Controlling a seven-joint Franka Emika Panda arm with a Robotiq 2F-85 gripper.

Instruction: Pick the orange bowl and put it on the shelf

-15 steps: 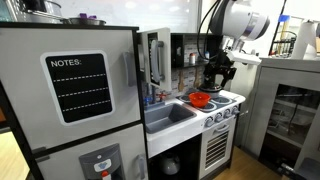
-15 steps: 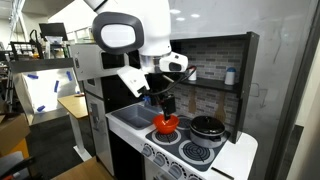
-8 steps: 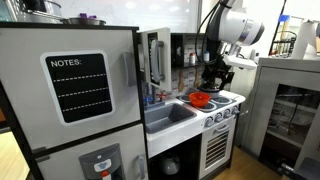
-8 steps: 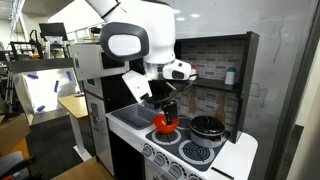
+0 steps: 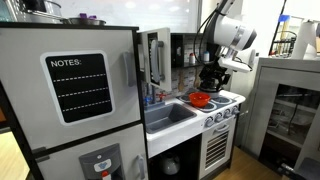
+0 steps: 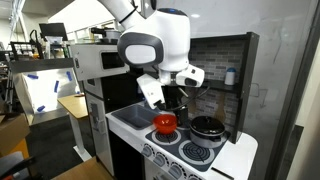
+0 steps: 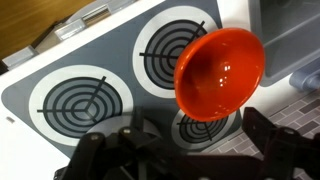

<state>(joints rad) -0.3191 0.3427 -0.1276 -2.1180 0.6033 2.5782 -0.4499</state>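
Note:
The orange bowl [image 5: 200,99] sits on the toy stove top by the sink, and also shows in an exterior view [image 6: 165,122]. In the wrist view the orange bowl [image 7: 220,68] looks tilted, its inside facing the camera, lying over the black burner rings. My gripper [image 7: 198,130] is open, its two dark fingers spread wide just short of the bowl's near edge and not touching it. In both exterior views the gripper [image 5: 212,78] [image 6: 171,102] hangs just beside the bowl. The shelf [image 6: 212,86] is the dark ledge in the black hutch behind the stove.
A black pot [image 6: 207,127] stands on a burner beside the bowl. A small jar [image 6: 230,76] sits on the shelf. The sink [image 5: 165,118] lies next to the stove, the toy fridge [image 5: 70,100] beyond it, and a grey glass-door cabinet [image 5: 290,100] on the other side.
The arm's upper part has swung sideways and the wrist has turned, while the gripper has moved toward the pot. The bowl has not moved.

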